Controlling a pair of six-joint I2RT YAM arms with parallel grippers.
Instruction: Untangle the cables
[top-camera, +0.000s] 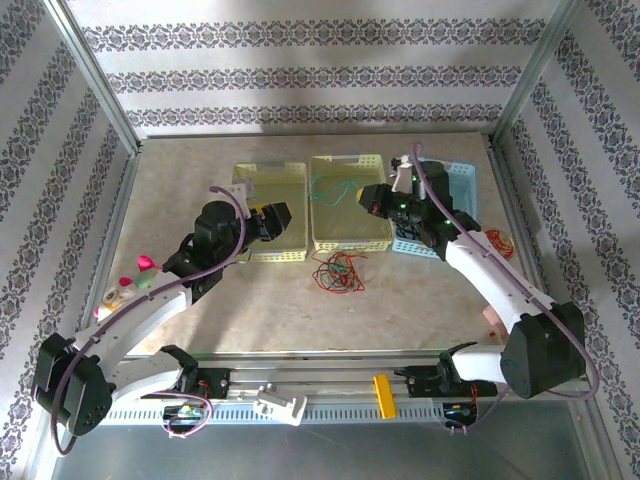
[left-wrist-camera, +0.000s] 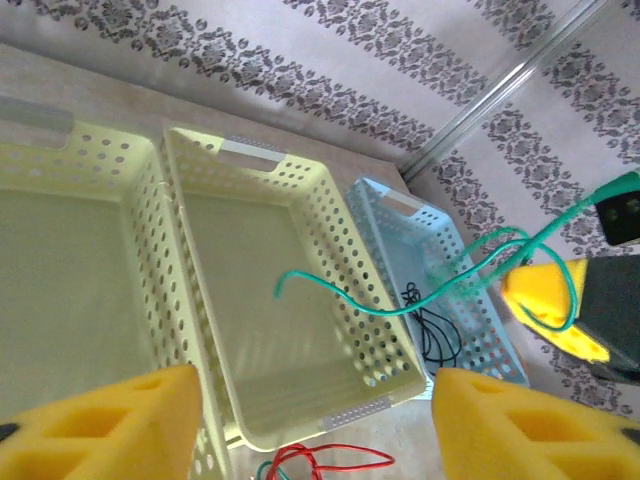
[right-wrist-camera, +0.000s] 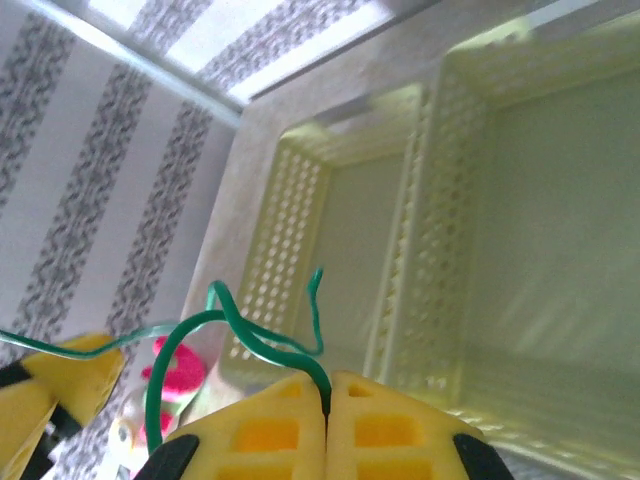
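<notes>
We have the right gripper (right-wrist-camera: 328, 385) clamped on the green wire (right-wrist-camera: 250, 335). The wire is pinched at the seam between the pads and curls up and left from there. One end runs off past the left gripper's pad (right-wrist-camera: 60, 370); we can't tell if it touches.

In the top view the right gripper (top-camera: 368, 200) hangs over the middle basket (top-camera: 350, 245). The green wire (top-camera: 326, 185) trails from its tip across the basket's far half.

The left gripper (left-wrist-camera: 315, 388) is open, pads wide apart, nothing between them. From its camera we see the green wire (left-wrist-camera: 400, 305) ahead and above, strung over the middle basket (left-wrist-camera: 300, 190). In the top view the left gripper (top-camera: 275, 218) sits over the right side of the left basket (top-camera: 250, 175).

The black wire (left-wrist-camera: 425, 325) lies in the blue basket (left-wrist-camera: 490, 330), ahead-right of the left gripper.

The red wire (top-camera: 338, 270) is on the table (top-camera: 420, 300), between the grippers and nearer the arm bases, mixed with a thin green strand. A second red wire (top-camera: 497, 240) lies right of the right gripper, just past the blue basket (top-camera: 462, 180).
</notes>
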